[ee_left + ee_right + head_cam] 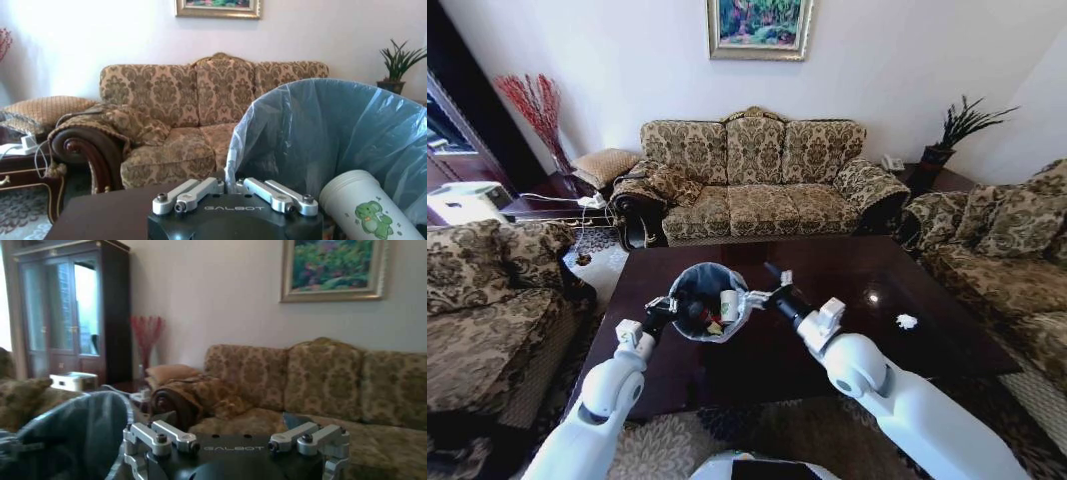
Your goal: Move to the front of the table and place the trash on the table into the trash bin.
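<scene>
Holding the bin (pixel 708 301) by its rim above the table (pixel 947 330), the left gripper (pixel 659 304) pinches the liner; the right gripper (pixel 779 286), fingers spread, hovers beside it. A scrap (pixel 907 321) lies well right; tilting could spill the cup (pixel 365 212).

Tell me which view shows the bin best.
Head view: the whole bin held above the table, trash inside, left gripper and right gripper at its sides. Left wrist view shows the liner and a cup; right wrist view, one edge.
</scene>
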